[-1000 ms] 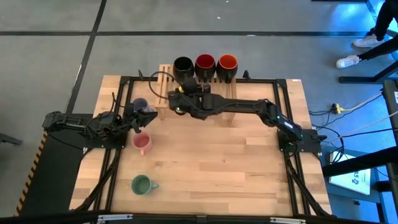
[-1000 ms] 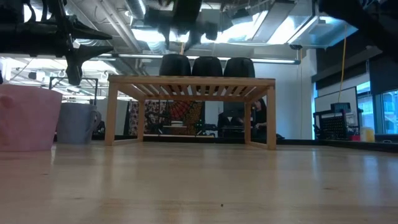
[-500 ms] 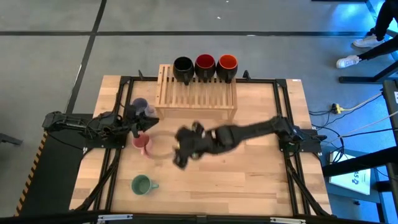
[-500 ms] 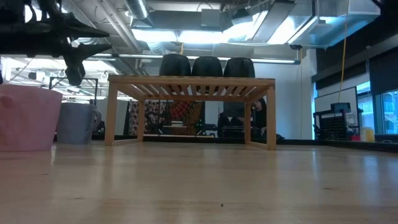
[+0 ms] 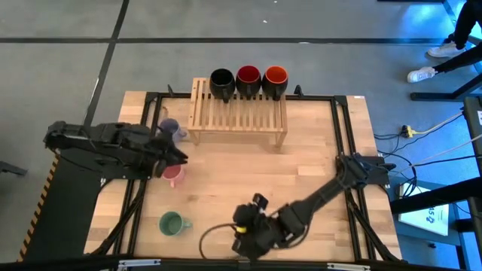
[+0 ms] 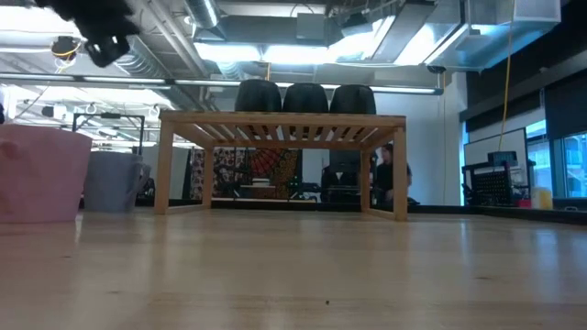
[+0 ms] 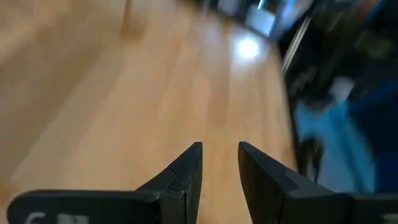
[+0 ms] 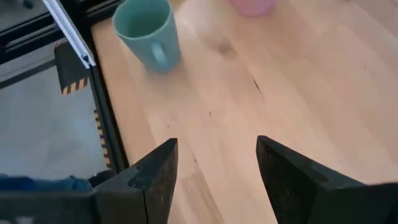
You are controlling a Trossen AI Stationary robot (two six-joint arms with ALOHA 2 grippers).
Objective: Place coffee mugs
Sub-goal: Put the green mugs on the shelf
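Three dark mugs stand on their bases on the slatted wooden rack (image 5: 237, 113) along its far edge: the all-black mug (image 5: 221, 81), the one with red inside (image 5: 248, 78) and the one with orange-red inside (image 5: 275, 78). The lavender mug (image 5: 169, 128), pink mug (image 5: 173, 175) and green mug (image 5: 172, 223) stand upright on the table's left part. My left gripper (image 5: 181, 156) hovers above the pink mug's far side, fingers a narrow gap apart with nothing between them (image 7: 220, 149). My right gripper (image 5: 242, 239) is open near the table's near edge, facing the green mug (image 8: 146, 31).
The rack stands at the far middle of the table (image 5: 301, 181), with open wood to its near side and right. Black frame rails (image 5: 346, 135) run along the table's left and right sides. A person's legs (image 5: 452, 45) show beyond the far right corner.
My right gripper has swept fast from the rack at the far side, across the middle of the table, to the near edge, and now points toward the green mug. My left gripper has risen above the pink mug. No mug has moved.
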